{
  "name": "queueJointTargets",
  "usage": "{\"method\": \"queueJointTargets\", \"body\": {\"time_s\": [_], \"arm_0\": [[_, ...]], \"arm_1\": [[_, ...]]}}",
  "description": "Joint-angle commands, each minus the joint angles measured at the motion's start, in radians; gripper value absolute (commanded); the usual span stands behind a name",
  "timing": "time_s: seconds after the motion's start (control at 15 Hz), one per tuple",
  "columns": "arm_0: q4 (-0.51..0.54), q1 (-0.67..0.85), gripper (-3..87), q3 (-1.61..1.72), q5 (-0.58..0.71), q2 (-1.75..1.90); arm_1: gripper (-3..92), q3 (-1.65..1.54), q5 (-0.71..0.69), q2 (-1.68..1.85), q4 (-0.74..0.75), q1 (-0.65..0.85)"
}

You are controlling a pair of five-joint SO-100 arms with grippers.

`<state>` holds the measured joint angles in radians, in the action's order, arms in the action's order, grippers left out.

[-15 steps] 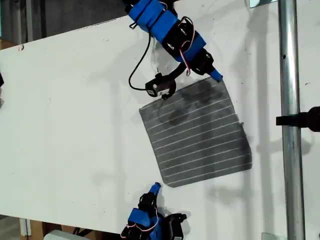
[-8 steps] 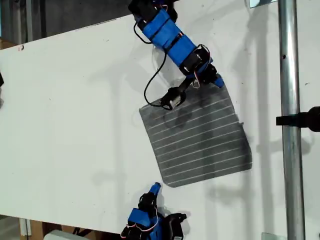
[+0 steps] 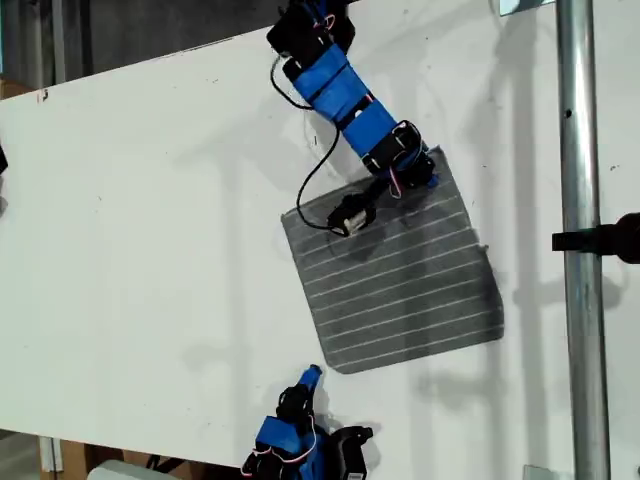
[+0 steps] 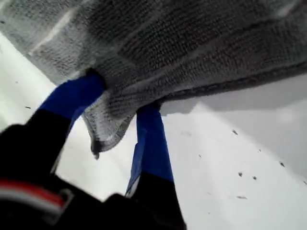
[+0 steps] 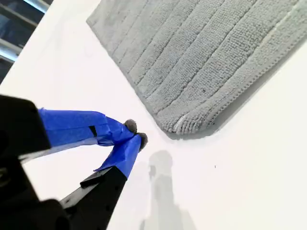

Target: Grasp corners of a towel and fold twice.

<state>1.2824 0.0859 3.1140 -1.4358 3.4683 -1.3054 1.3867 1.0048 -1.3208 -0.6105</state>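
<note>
The exterior view looks straight down from high above the white table (image 3: 150,250), taking in the whole striped towel (image 3: 400,280) and both arms, one entering from the view's top, the other from its bottom. The first wrist view sits very close behind my first gripper (image 4: 120,120), looking along its blue fingers (image 4: 151,143) at a towel corner (image 4: 103,139) that fills much of the picture. The second wrist view rides behind my second gripper (image 5: 132,136), a little farther off, angled down at the tabletop and another corner (image 5: 184,125). All three views share the towel and the table surface.
</note>
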Motion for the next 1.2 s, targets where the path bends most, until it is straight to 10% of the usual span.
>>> {"method": "queueJointTargets", "body": {"time_s": [0.0, 0.27, 0.67, 1.13], "arm_0": [[0.008, 0.012, -2.9, 0.005, -0.015, 0.002], [-0.098, -0.074, -3.1, -0.080, -0.101, -0.034], [-0.261, -0.402, -3.2, -0.729, -0.247, -1.095], [0.009, -0.623, -3.1, -1.931, -0.066, -2.215]], "arm_1": [[2.7, 0.005, -0.018, -0.035, 0.060, 0.020], [-0.2, 0.005, -0.071, -0.034, 0.107, 0.058], [-0.3, 0.009, -0.129, -0.021, 0.110, 0.101], [-0.3, 0.006, -0.124, -0.025, 0.110, 0.098]]}}
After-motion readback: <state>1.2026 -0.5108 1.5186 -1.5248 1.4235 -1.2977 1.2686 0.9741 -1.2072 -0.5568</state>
